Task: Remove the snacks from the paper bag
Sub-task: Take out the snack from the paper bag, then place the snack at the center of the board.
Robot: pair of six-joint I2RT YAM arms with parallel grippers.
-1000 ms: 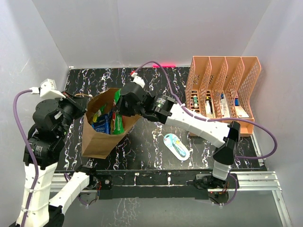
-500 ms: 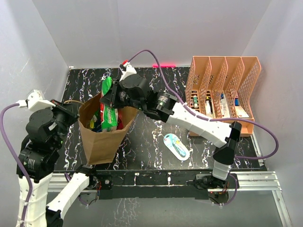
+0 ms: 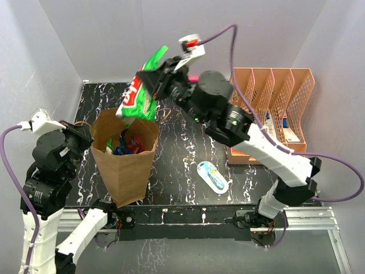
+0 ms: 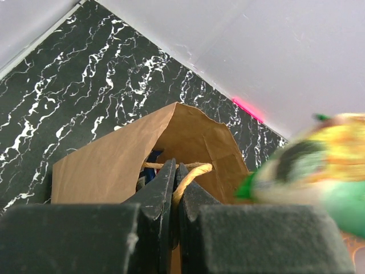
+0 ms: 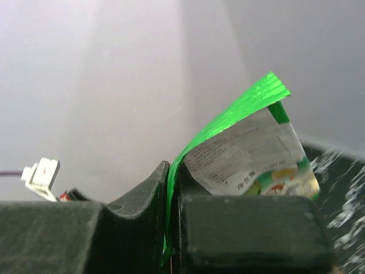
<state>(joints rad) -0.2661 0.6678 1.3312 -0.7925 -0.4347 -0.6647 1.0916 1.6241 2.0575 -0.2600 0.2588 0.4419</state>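
The right gripper (image 3: pixel 153 75) pinches the top seam of the green chip bag (image 3: pixel 138 98), which hangs above the paper bag (image 3: pixel 124 168). The left gripper (image 4: pixel 175 181) clamps the twisted handle (image 4: pixel 191 170). Best to swing the packet sideways, clear of the rim, then lower it; other snacks (image 3: pixel 126 144) lie inside.

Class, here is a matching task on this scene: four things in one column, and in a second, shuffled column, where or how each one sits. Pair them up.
Column 1
1. green chip bag
2. paper bag
3. blister pack
4. peach organizer

Column 2
A. lying flat on the table, right of the brown bag
B. standing at the table's far right
C. held in the air by the right pincer
D. upright, its handle pinched by the left pincer

Pairs: 1-C, 2-D, 3-A, 4-B
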